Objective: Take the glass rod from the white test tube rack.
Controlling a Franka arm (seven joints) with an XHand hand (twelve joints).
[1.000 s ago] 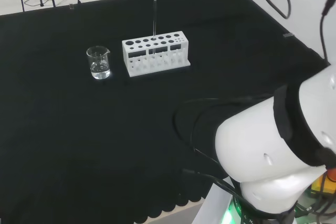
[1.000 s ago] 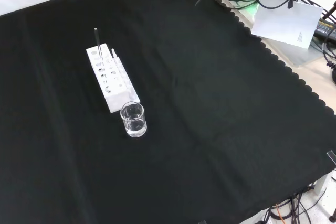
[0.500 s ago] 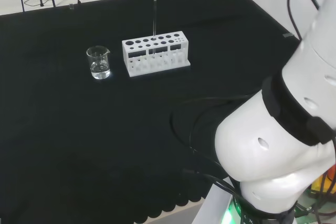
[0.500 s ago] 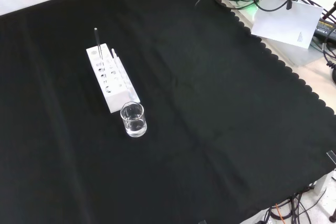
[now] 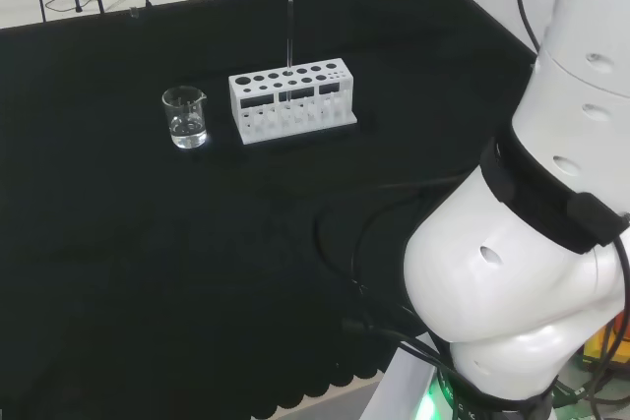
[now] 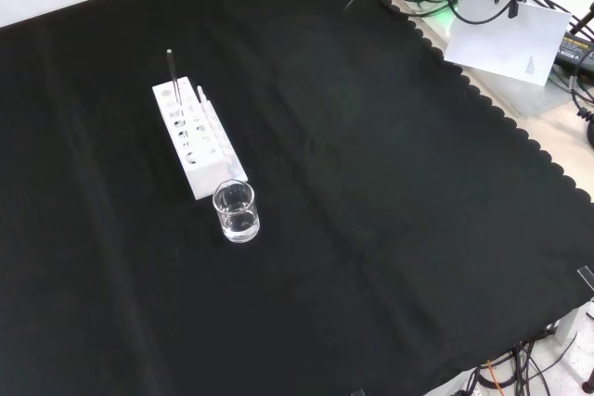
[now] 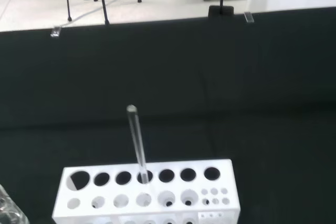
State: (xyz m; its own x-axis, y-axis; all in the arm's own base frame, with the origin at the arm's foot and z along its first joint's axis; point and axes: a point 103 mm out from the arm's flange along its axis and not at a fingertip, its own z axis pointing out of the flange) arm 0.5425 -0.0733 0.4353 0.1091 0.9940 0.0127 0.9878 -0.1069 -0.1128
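The glass rod [image 5: 289, 31] stands upright in a back-row hole of the white test tube rack [image 5: 291, 100], untouched. In the front view a beaker [image 6: 236, 211] sits just beside the rack's near end, at about 5 o'clock from it. Bare black cloth [image 6: 390, 183] lies open all around. The beaker holds some clear liquid, but I cannot tell the hand's state
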